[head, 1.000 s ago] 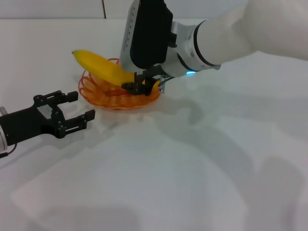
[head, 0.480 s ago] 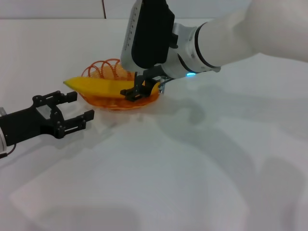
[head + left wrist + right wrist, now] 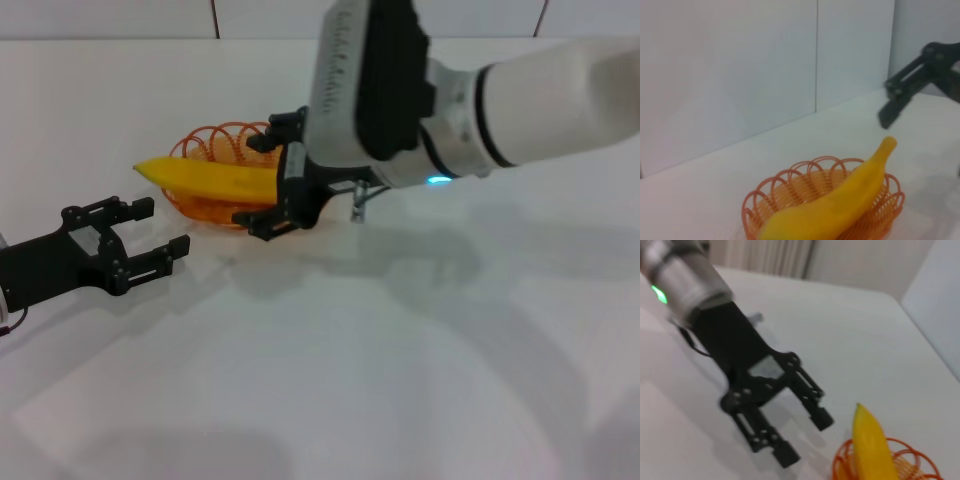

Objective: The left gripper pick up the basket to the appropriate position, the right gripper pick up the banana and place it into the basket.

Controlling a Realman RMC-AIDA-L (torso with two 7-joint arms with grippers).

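1. Head view: the banana (image 3: pixel 215 180) lies in the orange basket (image 3: pixel 210 150) on the white table (image 3: pixel 330 350), its pointed end jutting over the rim. The right gripper (image 3: pixel 272 178) hangs at the basket's near-right edge, fingers spread, holding nothing. The left gripper (image 3: pixel 140 235) sits low, just short of the basket, likewise spread and empty.
2. Left wrist view: banana (image 3: pixel 840 202) rests across the basket (image 3: pixel 785 187); the right gripper (image 3: pixel 907 95) hovers beyond it.
3. Right wrist view: the left gripper (image 3: pixel 802 437), fingers apart, sits beside the banana (image 3: pixel 871 450) and basket (image 3: pixel 912 462).
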